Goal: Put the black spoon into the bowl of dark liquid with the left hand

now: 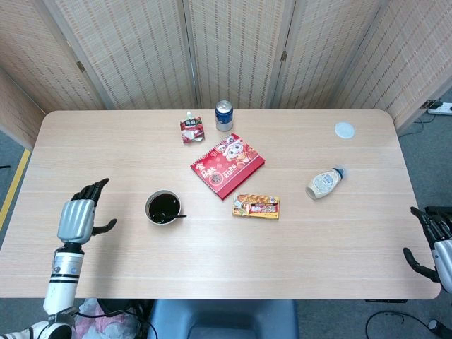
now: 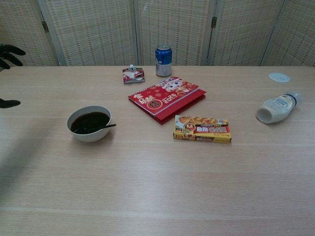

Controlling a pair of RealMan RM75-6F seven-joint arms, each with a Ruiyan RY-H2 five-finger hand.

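Note:
The white bowl (image 1: 150, 202) of dark liquid (image 2: 89, 121) stands on the table's left half. The black spoon (image 2: 104, 127) lies in it, its handle sticking out over the right rim (image 1: 180, 216). My left hand (image 1: 78, 216) hovers well to the left of the bowl, fingers spread, holding nothing; the chest view shows only its dark fingertips (image 2: 11, 50) at the left edge. My right hand (image 1: 432, 245) hangs off the table's right edge, fingers apart and empty.
A red booklet (image 1: 227, 164), a yellow snack box (image 1: 256, 206), a blue can (image 1: 224, 115) and a small red packet (image 1: 191, 129) lie mid-table. A white bottle (image 1: 324, 183) lies on its side at the right, a white lid (image 1: 344, 129) behind it.

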